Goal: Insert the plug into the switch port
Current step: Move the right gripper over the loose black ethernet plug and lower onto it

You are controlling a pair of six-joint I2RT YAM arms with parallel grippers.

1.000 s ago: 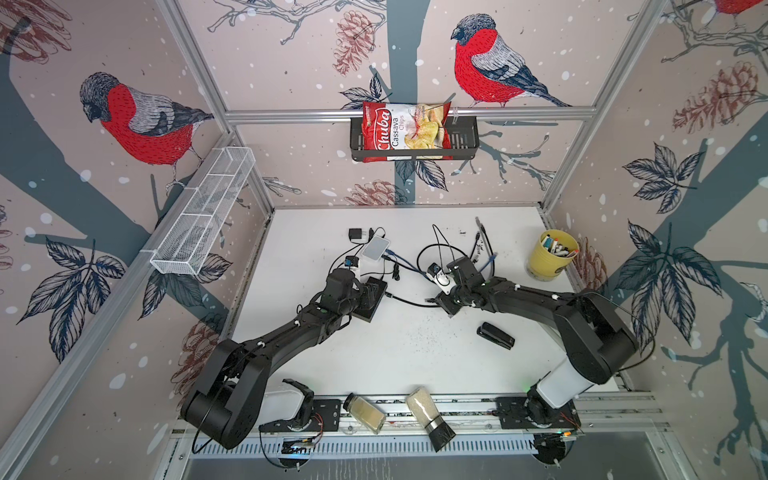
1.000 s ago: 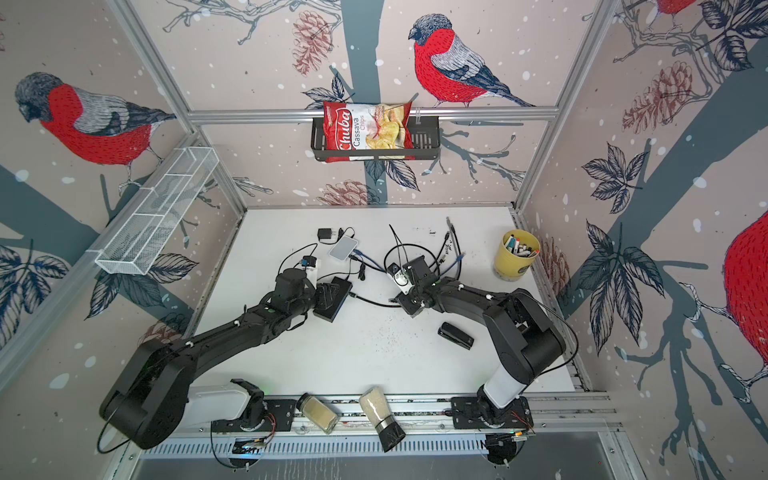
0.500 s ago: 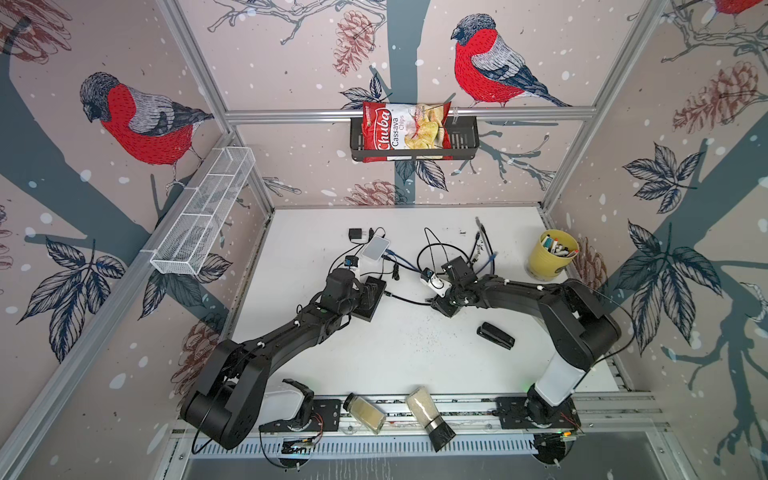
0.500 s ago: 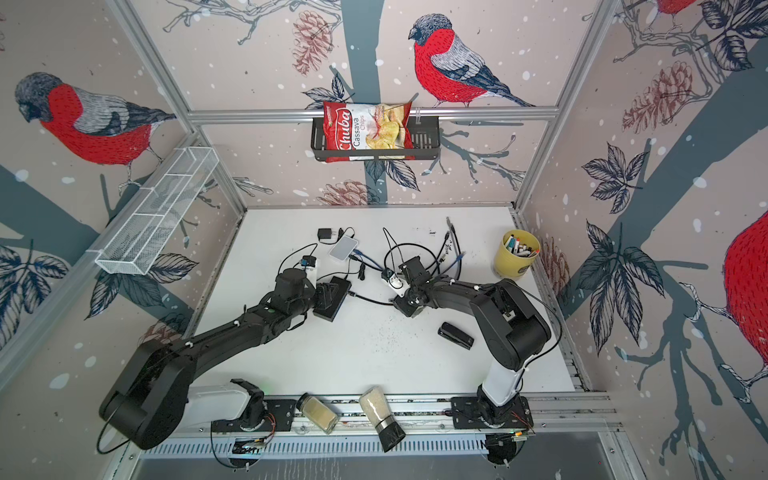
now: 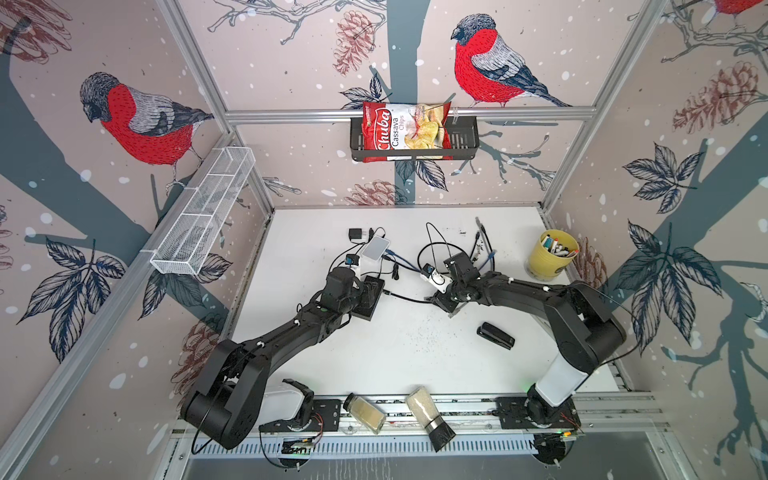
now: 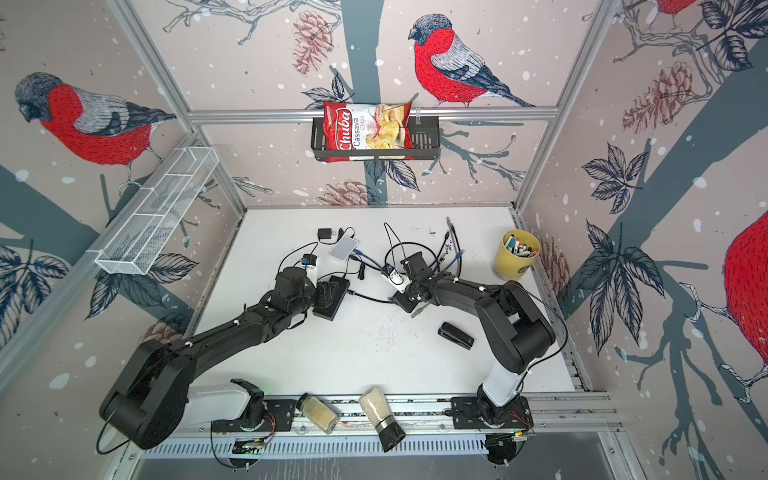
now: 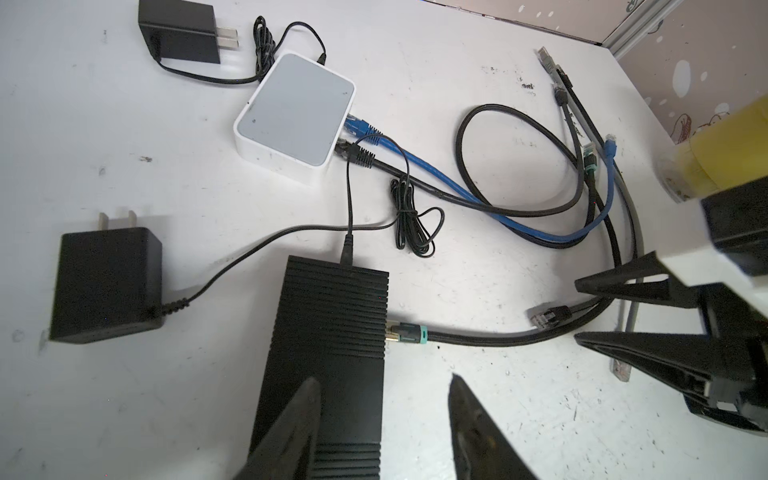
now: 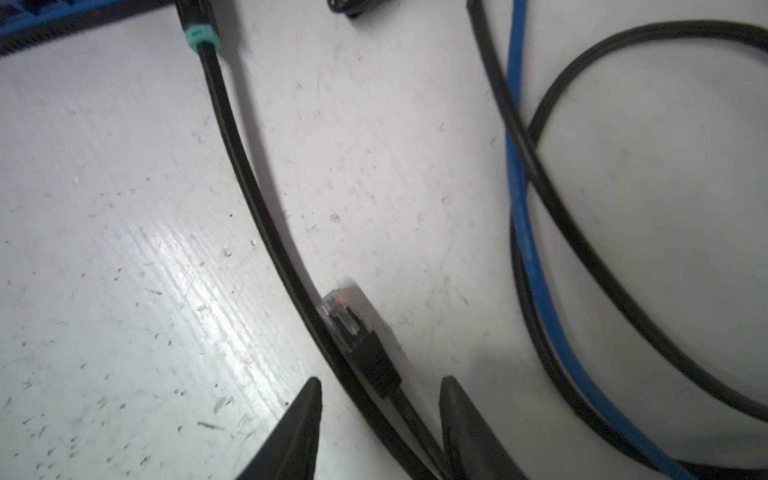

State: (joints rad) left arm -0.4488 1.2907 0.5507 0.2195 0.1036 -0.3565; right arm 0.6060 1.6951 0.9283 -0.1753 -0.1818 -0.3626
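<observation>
RJ45 plug (image 7: 544,316) lies loose on the bench (image 8: 124,249), at three o'clock from the network switch (image 7: 328,332).
I judge it light and rigid, with a fragile clip, so I'd pinch the black boot (image 8: 374,361). My right end effector (image 8: 380,379) stands wide astride its cable, gripping nothing. My left end effector (image 7: 384,377) is half-wide, one finger over the switch. A braided cable (image 8: 257,216) touches the plug and crowds the grasp.

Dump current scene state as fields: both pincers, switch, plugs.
left pincer: open, one finger over the black switch, the other beside it over the table
right pincer: open, astride the loose RJ45 plug at its boot
loose RJ45 plug: lying on the table, not inserted
teal-collared plug: already in the black switch's side port
task: insertion not yet done
</observation>
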